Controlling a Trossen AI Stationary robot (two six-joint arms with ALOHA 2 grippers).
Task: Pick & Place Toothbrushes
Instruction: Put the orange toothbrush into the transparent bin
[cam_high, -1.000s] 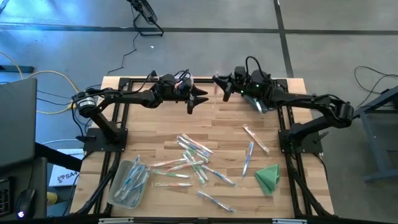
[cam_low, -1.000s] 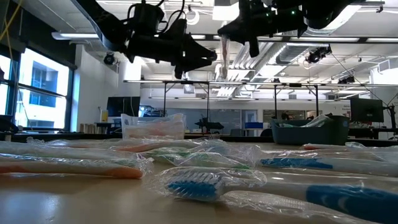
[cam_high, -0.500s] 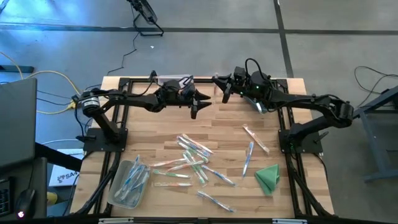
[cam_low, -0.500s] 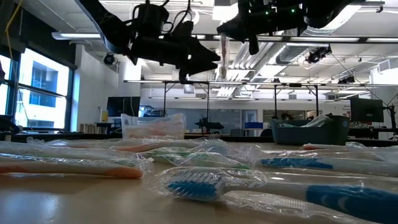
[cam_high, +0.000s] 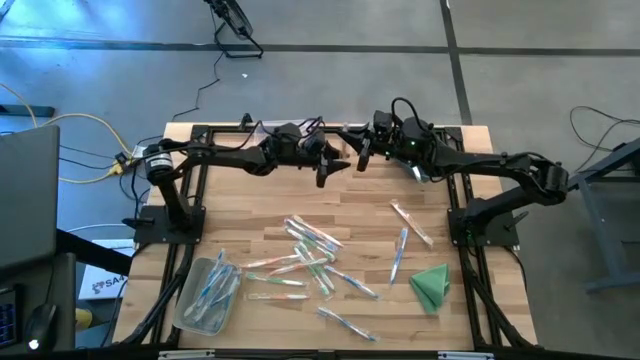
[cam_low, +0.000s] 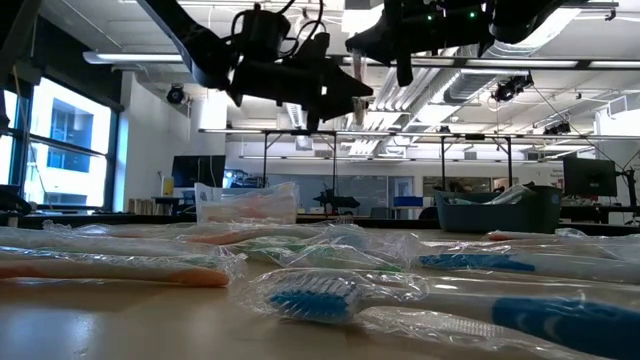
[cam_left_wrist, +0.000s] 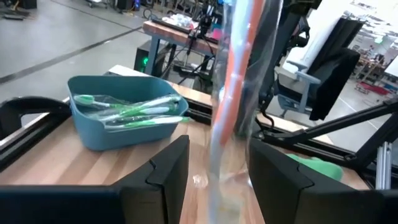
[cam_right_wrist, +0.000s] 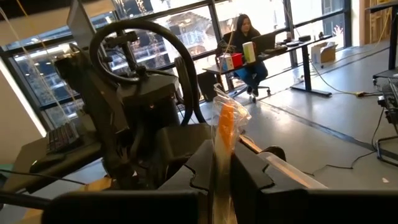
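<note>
My right gripper (cam_high: 352, 148) is high over the table's far edge, shut on a wrapped toothbrush (cam_left_wrist: 239, 81) with an orange handle. My left gripper (cam_high: 322, 170) is open right beside it, and in the left wrist view its fingers stand on either side of that toothbrush; whether they touch it I cannot tell. Several wrapped toothbrushes (cam_high: 305, 255) lie loose mid-table. More lie in a clear bin (cam_high: 208, 295) near the left front corner and in a blue bin (cam_left_wrist: 124, 118) at the far right. My right gripper pinches the toothbrush's clear wrapper (cam_right_wrist: 222, 134) between its two fingers (cam_right_wrist: 249, 171), coming in roughly level from the table's right. The toothbrush is lifted clear and hangs about upright below the fingers (cam_low: 357, 85).
A folded green cloth (cam_high: 432, 285) lies near the right front corner. Two toothbrushes (cam_high: 405, 235) lie apart on the right. Black frame rails (cam_high: 195, 190) run along both sides. A person sits at a desk (cam_right_wrist: 242, 46) far off in the room.
My left gripper has moved toward the table's right, closing in on the right gripper until its open fingers flank the hanging toothbrush. The right gripper and its toothbrush have stayed about where they were.
</note>
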